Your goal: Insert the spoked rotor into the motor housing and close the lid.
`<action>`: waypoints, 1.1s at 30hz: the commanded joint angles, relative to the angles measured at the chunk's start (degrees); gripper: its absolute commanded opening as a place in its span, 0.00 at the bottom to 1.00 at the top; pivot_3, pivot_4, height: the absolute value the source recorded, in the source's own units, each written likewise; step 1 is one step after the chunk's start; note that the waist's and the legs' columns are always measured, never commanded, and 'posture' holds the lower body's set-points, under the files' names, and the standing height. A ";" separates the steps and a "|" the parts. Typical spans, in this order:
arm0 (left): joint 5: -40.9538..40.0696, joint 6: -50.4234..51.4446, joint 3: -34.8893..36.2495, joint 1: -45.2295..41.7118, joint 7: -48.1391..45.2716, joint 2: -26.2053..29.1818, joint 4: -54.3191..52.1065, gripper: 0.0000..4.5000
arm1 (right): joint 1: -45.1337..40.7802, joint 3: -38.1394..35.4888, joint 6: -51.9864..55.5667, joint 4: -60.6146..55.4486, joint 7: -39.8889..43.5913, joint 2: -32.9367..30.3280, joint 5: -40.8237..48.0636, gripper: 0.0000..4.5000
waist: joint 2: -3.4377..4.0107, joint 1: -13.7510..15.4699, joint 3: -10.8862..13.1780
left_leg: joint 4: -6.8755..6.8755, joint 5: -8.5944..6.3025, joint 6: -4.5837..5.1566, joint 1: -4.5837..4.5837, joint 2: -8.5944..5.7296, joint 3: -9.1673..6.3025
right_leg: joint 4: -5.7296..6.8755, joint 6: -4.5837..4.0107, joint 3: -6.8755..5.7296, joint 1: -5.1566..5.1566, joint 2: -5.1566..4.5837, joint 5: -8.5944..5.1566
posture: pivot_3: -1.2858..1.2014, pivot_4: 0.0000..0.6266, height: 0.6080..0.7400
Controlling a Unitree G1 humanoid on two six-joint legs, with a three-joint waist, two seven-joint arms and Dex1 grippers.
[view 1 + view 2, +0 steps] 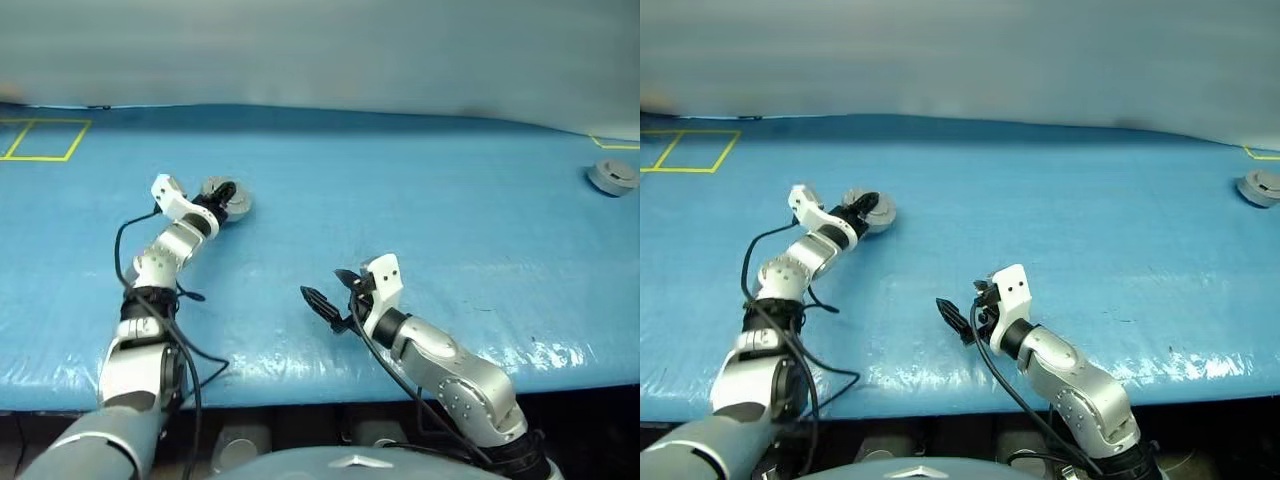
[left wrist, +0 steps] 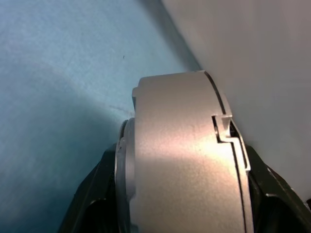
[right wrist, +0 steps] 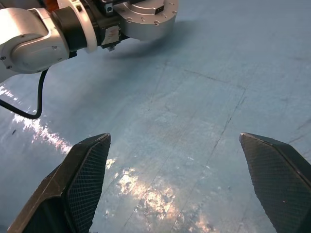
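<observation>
Two grippers work over one blue table (image 1: 420,190). One grey round assembly, the housing (image 2: 184,160), sits pinched between the left gripper's (image 1: 226,198) black fingers (image 2: 92,194), out toward ten o'clock of the table in the head views; seen edge-on from the left wrist, a stepped seam runs around its wall near one face, so the lid may already be on it, though that cannot be told for sure. Its inside is hidden, and whether the rotor lies within cannot be seen. The housing hangs just above the table. The right gripper (image 1: 330,300) hovers near the table's front edge at about six o'clock, its two fingers (image 3: 82,179) spread wide with nothing between them; both are cut off by the picture's edge in the right wrist view. One more round grey part (image 1: 612,177) lies alone far off at two o'clock, well apart from both grippers, too small to identify. One yellow outline (image 1: 45,140) marks the far corner at ten o'clock.
</observation>
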 commanded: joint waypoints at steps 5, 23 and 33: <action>13.32 -9.58 1.81 -15.57 -1.43 1.28 24.83 0.54 | 1.06 1.25 -3.86 -0.35 0.36 2.80 -7.99 1.00 | -0.07 -0.44 0.04 | -0.15 -0.02 0.01 -0.04 -0.01 0.01 | -0.05 0.03 -0.01 -0.07 -0.04 -0.04 | 0.52 0.24 1.00; 16.60 13.61 10.80 -2.12 9.02 3.35 16.26 0.99 | 1.34 -0.95 1.16 0.55 2.07 5.95 -9.54 1.00 | 0.08 -2.99 -0.41 | -0.40 -0.02 -0.02 1.71 0.15 0.23 | 0.18 0.20 0.13 1.15 -0.21 -0.19 | 0.52 0.24 1.00; 8.87 40.02 3.82 35.31 12.39 -0.53 -45.35 0.99 | 0.74 -0.34 3.93 1.07 5.43 6.38 -9.09 1.00 | 0.83 -2.90 -1.72 | -1.00 -0.15 -0.23 2.40 0.28 0.50 | 0.21 0.09 0.64 1.39 -0.22 -0.51 | 0.52 0.24 1.00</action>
